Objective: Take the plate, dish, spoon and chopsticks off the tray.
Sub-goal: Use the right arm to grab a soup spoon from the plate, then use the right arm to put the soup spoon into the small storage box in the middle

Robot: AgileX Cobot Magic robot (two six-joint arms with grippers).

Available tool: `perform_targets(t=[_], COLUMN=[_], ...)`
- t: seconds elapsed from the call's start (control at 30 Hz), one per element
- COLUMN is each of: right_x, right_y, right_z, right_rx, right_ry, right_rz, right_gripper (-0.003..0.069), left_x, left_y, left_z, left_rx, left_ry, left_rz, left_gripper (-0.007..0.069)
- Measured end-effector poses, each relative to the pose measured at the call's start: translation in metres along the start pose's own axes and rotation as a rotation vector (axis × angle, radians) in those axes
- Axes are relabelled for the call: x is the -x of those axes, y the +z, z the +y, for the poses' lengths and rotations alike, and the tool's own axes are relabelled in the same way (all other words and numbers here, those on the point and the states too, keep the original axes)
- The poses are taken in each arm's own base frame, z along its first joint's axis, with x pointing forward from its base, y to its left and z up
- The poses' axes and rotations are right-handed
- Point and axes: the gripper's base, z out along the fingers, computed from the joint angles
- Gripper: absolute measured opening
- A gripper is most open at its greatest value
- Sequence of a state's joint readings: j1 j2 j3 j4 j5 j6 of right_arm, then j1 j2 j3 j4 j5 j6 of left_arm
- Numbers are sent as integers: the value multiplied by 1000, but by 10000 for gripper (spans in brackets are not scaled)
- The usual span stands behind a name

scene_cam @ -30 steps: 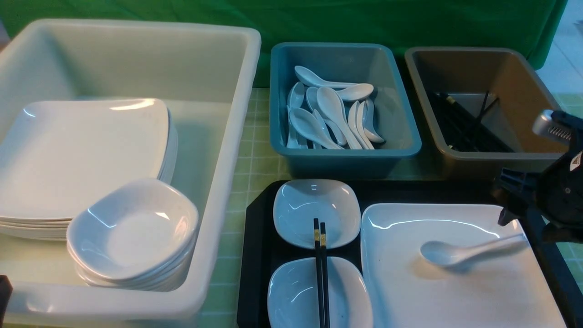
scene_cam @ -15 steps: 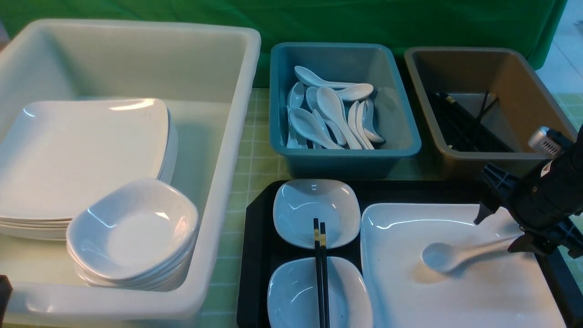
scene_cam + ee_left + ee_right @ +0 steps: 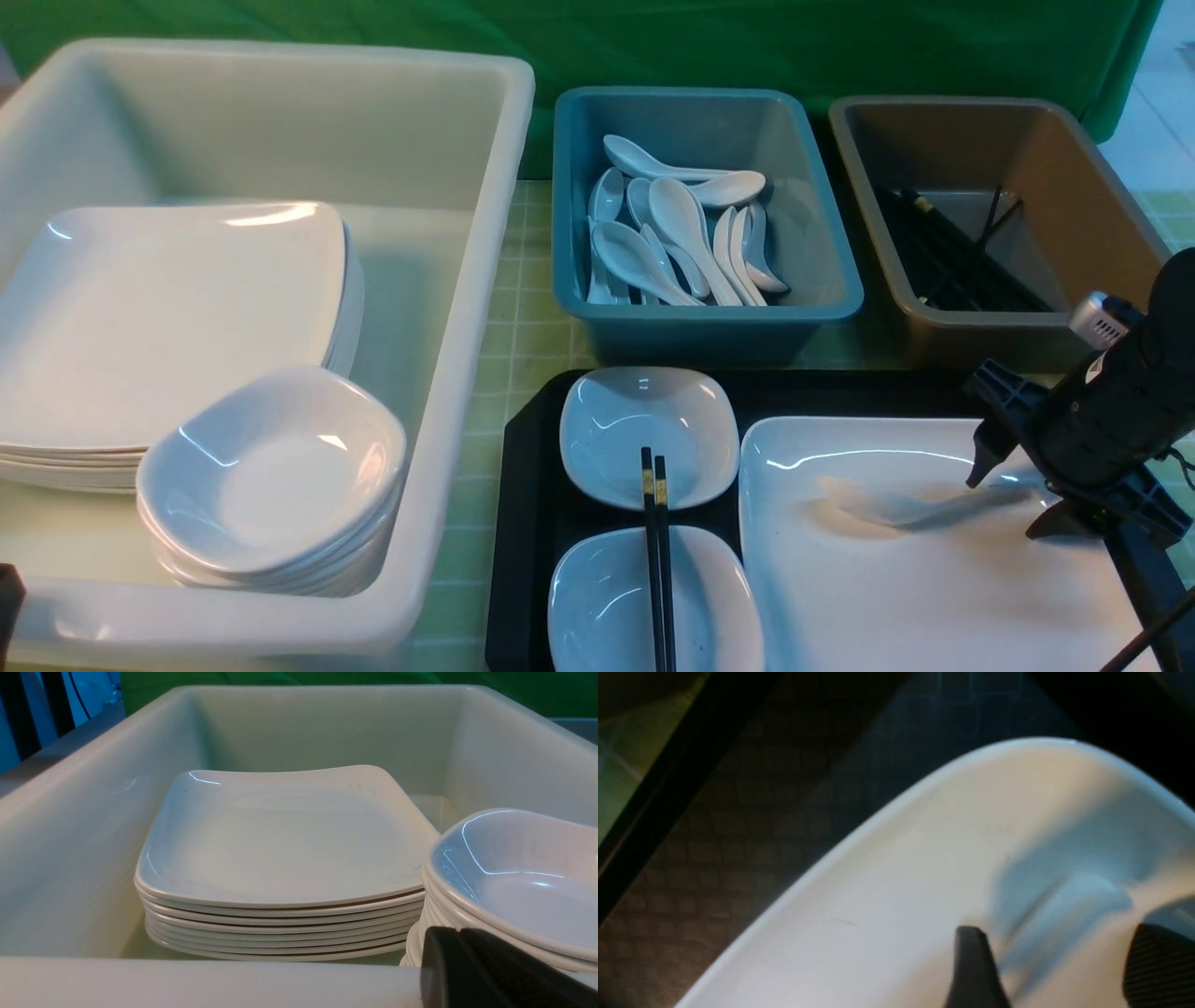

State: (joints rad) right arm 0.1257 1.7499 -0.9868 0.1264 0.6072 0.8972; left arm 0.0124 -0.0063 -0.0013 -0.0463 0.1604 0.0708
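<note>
Left of the tray (image 3: 523, 485) stands the white tub (image 3: 504, 187), the largest thing here. The left gripper (image 3: 472, 970) sits at its near rim, clenched. The plate (image 3: 934, 597) fills the tray's right half. On the tray's left half are two small bowls (image 3: 649, 434). The spoon (image 3: 896, 509) lies blurred on the plate, its handle between the spread jaws of the right gripper (image 3: 1004, 507); whether they touch it is unclear. The chopsticks (image 3: 659, 579) rest across both bowls.
</note>
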Motion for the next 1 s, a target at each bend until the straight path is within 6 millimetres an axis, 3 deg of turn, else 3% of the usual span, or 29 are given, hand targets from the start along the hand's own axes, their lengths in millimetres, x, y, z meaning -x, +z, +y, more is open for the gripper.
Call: perform_targets(t=[0.23, 0.53, 0.73, 1.0], right_x=[1, 1, 0, -1], right_y=[2, -3, -31, -92], right_z=[0, 1, 4, 9], right_rx=[2, 16, 81, 253], right_ry=[-23, -35, -123, -328], right_rz=[-3, -12, -60, -233], right_gripper=[152, 71, 43, 42], left_x=[0, 0, 0, 0], left_y=[0, 0, 0, 0], left_z=[0, 0, 0, 0], left_rx=[0, 0, 0, 0], left_ry=[-2, -2, -2, -2], left_rz=[0, 0, 0, 0], left_gripper=[1, 1, 1, 1])
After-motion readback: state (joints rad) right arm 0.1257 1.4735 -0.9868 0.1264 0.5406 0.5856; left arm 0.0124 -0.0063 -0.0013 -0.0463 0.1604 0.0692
